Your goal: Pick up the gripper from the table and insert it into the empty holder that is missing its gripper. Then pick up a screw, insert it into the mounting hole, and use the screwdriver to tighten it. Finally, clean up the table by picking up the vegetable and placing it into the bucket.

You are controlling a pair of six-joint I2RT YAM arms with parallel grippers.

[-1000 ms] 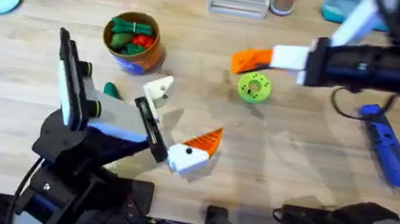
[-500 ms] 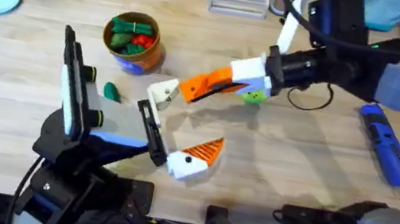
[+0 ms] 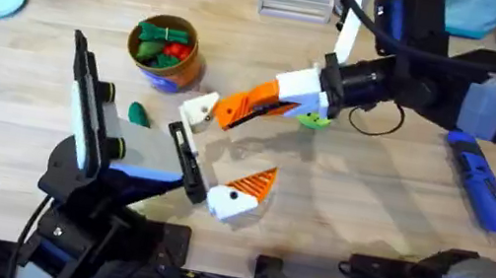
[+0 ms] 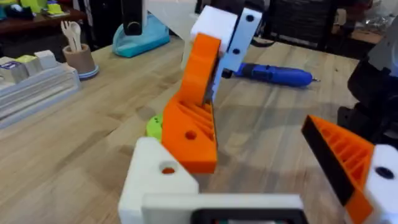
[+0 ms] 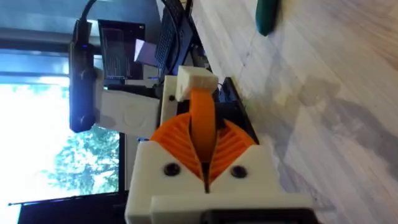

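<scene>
Since half a second earlier, the right gripper [image 3: 264,102] had carried the gripper [image 3: 238,108] a little farther toward the left arm, so the orange wedge's tip now touched the holder [image 3: 197,109], the bare white mount on the left gripper [image 3: 215,159]. The right gripper was clenched on the gripper, as the right wrist view showed [image 5: 202,134]. The left gripper stood released, its jaws wide apart, its other jaw already wearing an orange pad [image 3: 253,182]. The vegetable [image 3: 138,113] lay just beside the left arm, near the bucket [image 3: 164,51]. The screwdriver [image 3: 477,182] lay near the table's [image 3: 365,218] right edge.
</scene>
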